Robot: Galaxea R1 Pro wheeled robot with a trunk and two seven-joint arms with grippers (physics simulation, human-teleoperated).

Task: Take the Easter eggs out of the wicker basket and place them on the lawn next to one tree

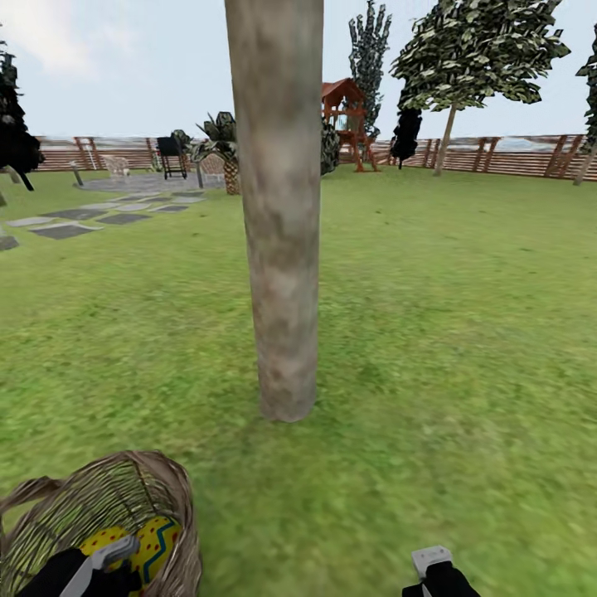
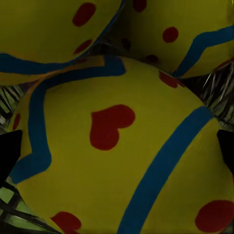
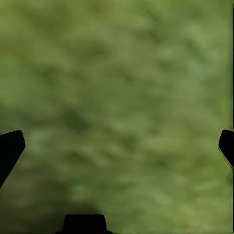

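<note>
The left gripper [image 2: 117, 146] reaches down into the brown woven wicker basket [image 1: 170, 485], its two dark fingertips [image 2: 9, 153] spread wide to either side of the nearest of the three yellow Easter eggs [image 2: 122, 161], painted with blue bands and red spots; whether the tips touch its shell cannot be told. Two more eggs lie just beyond the fingertips, crowded against the first, with wicker weave showing in the gaps between them. In the head view the basket stands on the mottled green lawn [image 1: 448, 332], nearer than the thick straight grey-brown trunk of the tree [image 1: 278, 207]. The right gripper [image 3: 117, 146] hangs over bare grass with its fingers parted and nothing between them, well apart from the basket. Farther off lie grey stone paving slabs [image 1: 83, 220], a brown horizontal-slat wooden fence [image 1: 514, 153], a red-roofed wooden play tower [image 1: 344, 116], dark narrow conifers [image 1: 369, 41], and a second leafy tree [image 1: 477, 50] under pale sky.
</note>
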